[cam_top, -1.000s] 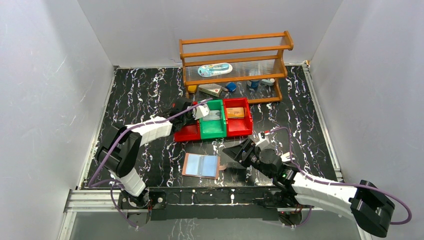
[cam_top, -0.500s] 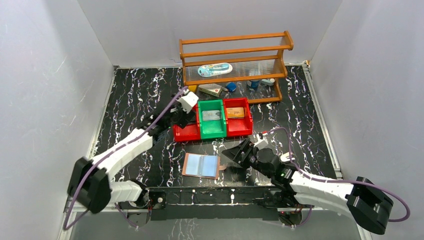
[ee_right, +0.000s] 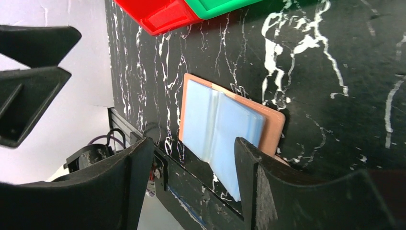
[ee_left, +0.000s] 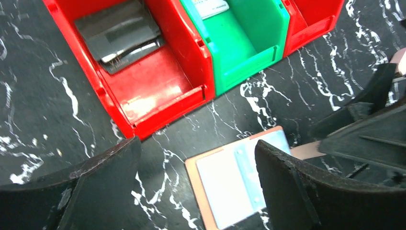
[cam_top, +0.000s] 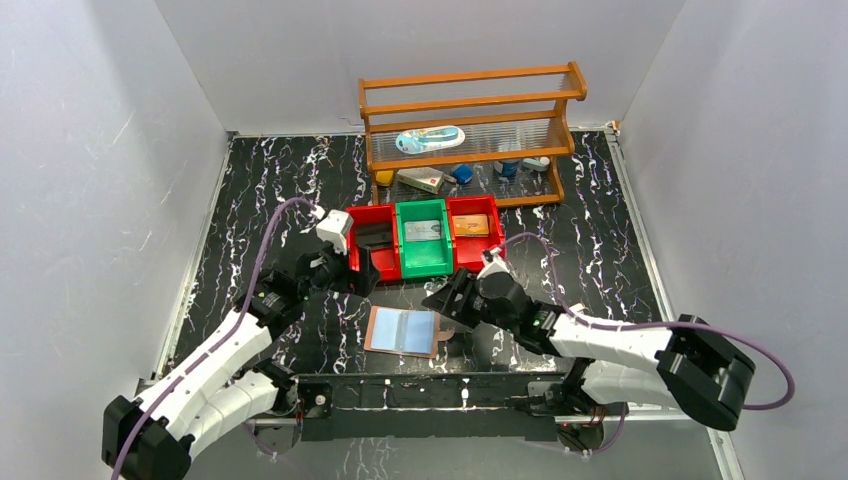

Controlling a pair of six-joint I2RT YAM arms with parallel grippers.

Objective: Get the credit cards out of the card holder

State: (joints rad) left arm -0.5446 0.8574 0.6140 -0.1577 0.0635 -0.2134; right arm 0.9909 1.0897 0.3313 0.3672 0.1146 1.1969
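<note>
The card holder [cam_top: 402, 331] lies open near the front edge, pinkish-brown with pale blue sleeves that show no card. It also shows in the left wrist view [ee_left: 234, 184] and the right wrist view [ee_right: 220, 124]. A black credit card [cam_top: 374, 236] lies in the left red bin [ee_left: 158, 91], a silver-grey card [cam_top: 424, 231] in the green bin [cam_top: 423, 262], and an orange card [cam_top: 471, 225] in the right red bin [cam_top: 480, 258]. My left gripper [cam_top: 350, 272] is open and empty, above and to the left of the holder. My right gripper [cam_top: 447, 308] is open and empty at the holder's right edge, by the snap tab.
A wooden rack [cam_top: 465, 130] with several small items stands at the back. White walls enclose the black marbled table [cam_top: 270, 190]. A metal rail [cam_top: 420, 385] runs along the front edge just below the holder.
My left arm has drawn back from the bins toward the front left, uncovering the black card in the left red bin. My right gripper has moved left toward the holder's tab.
</note>
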